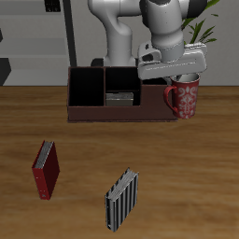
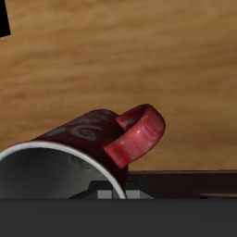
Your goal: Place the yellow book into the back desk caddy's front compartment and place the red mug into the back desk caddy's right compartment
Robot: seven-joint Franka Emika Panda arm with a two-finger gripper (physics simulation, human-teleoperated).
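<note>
My gripper is shut on the rim of the red mug, which hangs roughly upright at one end of the back desk caddy. From the exterior view I cannot tell whether the mug is over the end section or just past the caddy's end wall. In the wrist view the red mug is at the lower left with its white inside and its handle, wood table beneath it and a dark caddy edge beside it. The yellow book lies in the caddy's small nearer middle section.
A dark red book and a black-and-white striped book stand nearer the table's front edge. A potted plant is behind the mug, close to the robot's base.
</note>
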